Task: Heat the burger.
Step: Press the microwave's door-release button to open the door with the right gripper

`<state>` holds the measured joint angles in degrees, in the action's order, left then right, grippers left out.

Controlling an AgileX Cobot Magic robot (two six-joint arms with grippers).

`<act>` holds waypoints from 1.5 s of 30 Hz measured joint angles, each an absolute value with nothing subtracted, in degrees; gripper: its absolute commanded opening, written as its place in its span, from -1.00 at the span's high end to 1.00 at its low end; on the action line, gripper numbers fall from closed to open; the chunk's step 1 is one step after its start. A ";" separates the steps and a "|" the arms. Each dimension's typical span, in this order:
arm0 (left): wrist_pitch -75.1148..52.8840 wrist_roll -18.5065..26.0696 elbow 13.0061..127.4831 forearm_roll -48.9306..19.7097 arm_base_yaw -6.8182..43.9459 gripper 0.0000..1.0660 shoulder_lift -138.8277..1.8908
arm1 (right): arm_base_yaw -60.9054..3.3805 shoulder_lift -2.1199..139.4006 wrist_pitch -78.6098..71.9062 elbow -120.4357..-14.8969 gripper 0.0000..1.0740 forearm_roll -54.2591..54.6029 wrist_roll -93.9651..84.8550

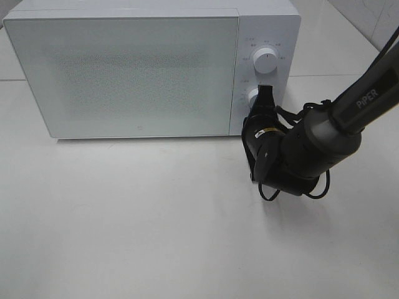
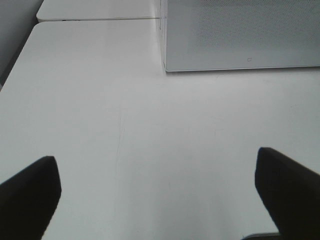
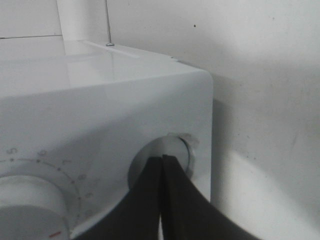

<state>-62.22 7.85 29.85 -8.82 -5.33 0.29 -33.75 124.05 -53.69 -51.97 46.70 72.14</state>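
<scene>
High view, burger: it did not show anywhere; I think it sat inside the microwave (image 1: 124, 68), behind the shut door (image 1: 124, 81).
High view, right gripper (image 1: 267, 94): it pointed to 12 o'clock and its tip was at the lower knob (image 1: 254, 96).
High view, way to the burger: the door lay at 9 o'clock from the right gripper, so if the burger was inside, it was off that way.
High view, other things: the upper knob (image 1: 265, 62) sat at 12 o'clock from the lower knob, close by. The right arm (image 1: 349, 112) came in from 3 o'clock. Nothing stood between the gripper and the knob.
High view, left arm: it was not seen, so the right arm was the nearer one.
Left wrist view, left gripper (image 2: 156, 165): its fingers were wide apart and held nothing. It was over the bare table (image 2: 125, 100), well away from the microwave.
Right wrist view, right gripper: its two fingers (image 3: 145, 200) were pressed together with no gap. They met right in front of the lower knob and did not wrap round it. I could not tell if they touched it.
Right wrist view, next move: I think the knob needed a push, so the fingers could stay shut and press it.
</scene>
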 measured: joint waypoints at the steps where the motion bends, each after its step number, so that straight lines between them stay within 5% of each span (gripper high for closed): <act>1: -62.22 7.85 29.85 -8.82 -5.33 -0.83 0.29 | -33.75 124.05 -53.74 -51.97 1.00 46.70 72.02; 45: -62.22 7.85 29.85 -8.82 -5.33 -0.83 0.29 | -34.84 126.28 -52.25 -58.04 1.00 57.41 65.60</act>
